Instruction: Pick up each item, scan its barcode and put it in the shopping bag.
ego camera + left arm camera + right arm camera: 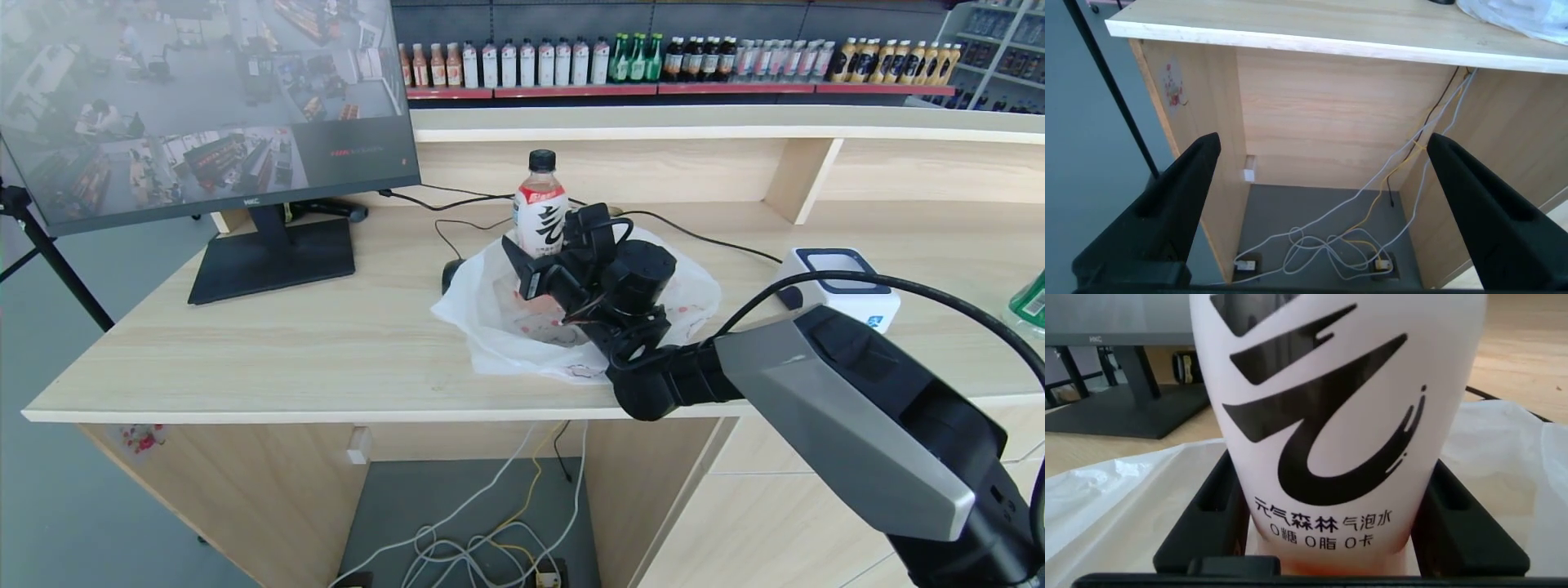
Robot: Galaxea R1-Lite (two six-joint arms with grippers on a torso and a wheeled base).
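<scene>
Bottle (539, 204) stands upright over the bag (490, 327), its lower part clamped between the right gripper's (555, 249) fingers; its black cap is well above them. From the right wrist, the bottle (1331, 416) sits between the two black fingers (1208, 514), with the bag's white plastic (1110, 506) spread on both sides below. The bag lies crumpled and open on the counter (286, 351). A scanner (841, 286) sits on the counter to the right of the bag, well apart from it. A monitor (204, 106) stands to the left of the bag, farther back. A green item (1030, 302) lies beyond the scanner. The left gripper (1323, 188) is in front of the counter, fingers wide apart and holding nothing, facing cables (1331, 245) on the floor.
</scene>
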